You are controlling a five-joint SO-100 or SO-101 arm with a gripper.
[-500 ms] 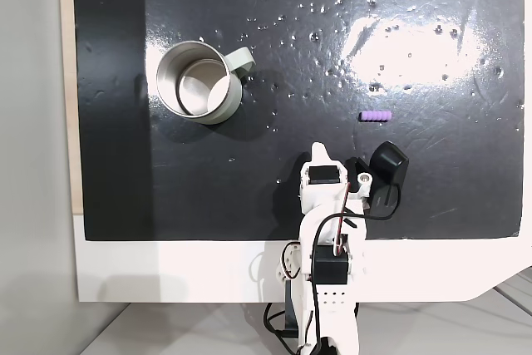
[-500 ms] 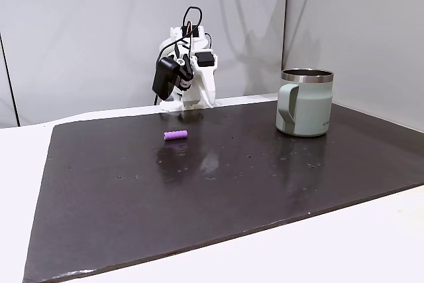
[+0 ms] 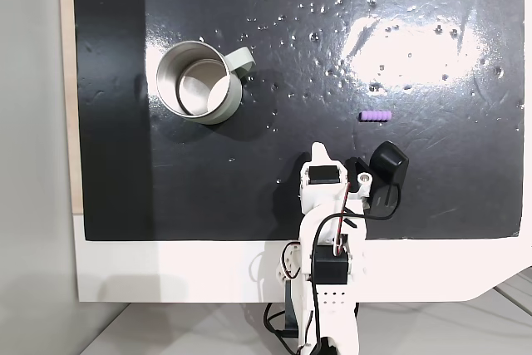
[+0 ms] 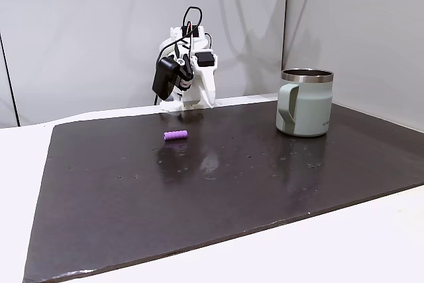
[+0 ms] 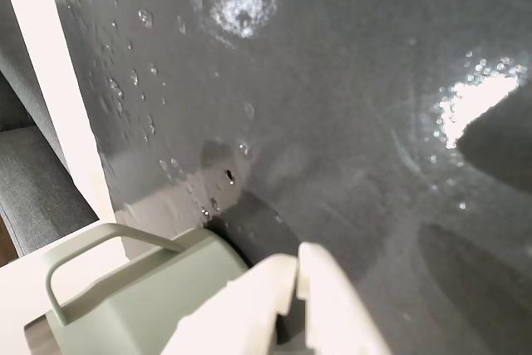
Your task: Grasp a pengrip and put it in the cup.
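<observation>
Your gripper (image 5: 293, 276) is closed and holds nothing. The pengrip (image 3: 374, 115) lies on the mat (image 3: 332, 56), far from the cup (image 3: 198, 82).

Lighting is bright and even from above. The glossy black mat (image 3: 249, 6) carries a strong white glare patch beyond the gripper (image 3: 319, 152) in a fixed view. The wrist view is soft, with the near gripper blurred and overexposed; speckled highlights show ahead.
</observation>
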